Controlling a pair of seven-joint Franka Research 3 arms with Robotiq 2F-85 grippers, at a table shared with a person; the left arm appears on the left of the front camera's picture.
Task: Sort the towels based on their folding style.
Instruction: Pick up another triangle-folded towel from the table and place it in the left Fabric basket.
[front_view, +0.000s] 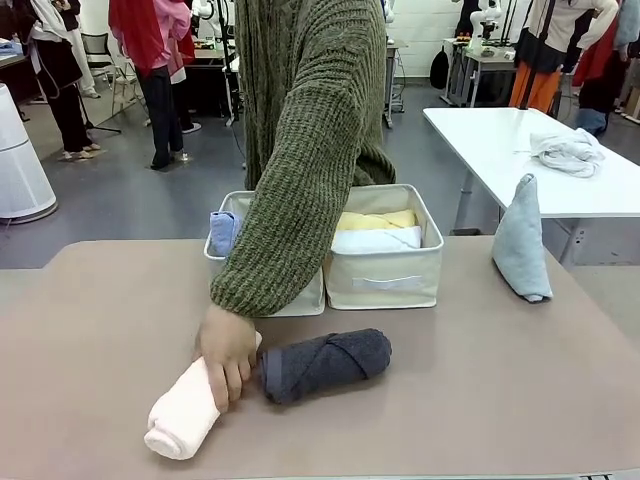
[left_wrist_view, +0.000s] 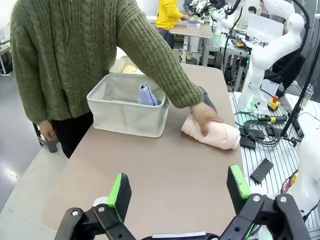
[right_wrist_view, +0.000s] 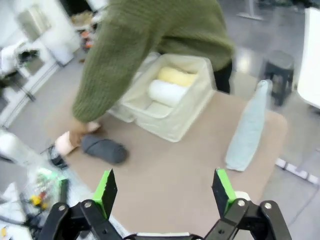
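A person's hand (front_view: 226, 362) rests on the rolled pale pink towel (front_view: 186, 410) at the table's front. Beside it lies a rolled dark grey towel (front_view: 325, 364). The left cream box (front_view: 300, 297) holds a periwinkle blue towel (front_view: 223, 232); the right cream box (front_view: 384, 279) holds a yellow roll (front_view: 377, 220) and a white roll (front_view: 376, 240). A pale grey-green cone towel (front_view: 521, 243) stands upright at the right. My left gripper (left_wrist_view: 179, 192) hangs open above the table's bare end. My right gripper (right_wrist_view: 164, 191) is open too, high above the table, with the dark grey towel (right_wrist_view: 104, 149) well ahead and to the left.
The person in a green knitted sweater (front_view: 306, 120) leans over the boxes from the far side. A white table (front_view: 530, 155) behind carries a whitish cloth bundle (front_view: 567, 150). The brown table (front_view: 480, 400) has free room at its front right.
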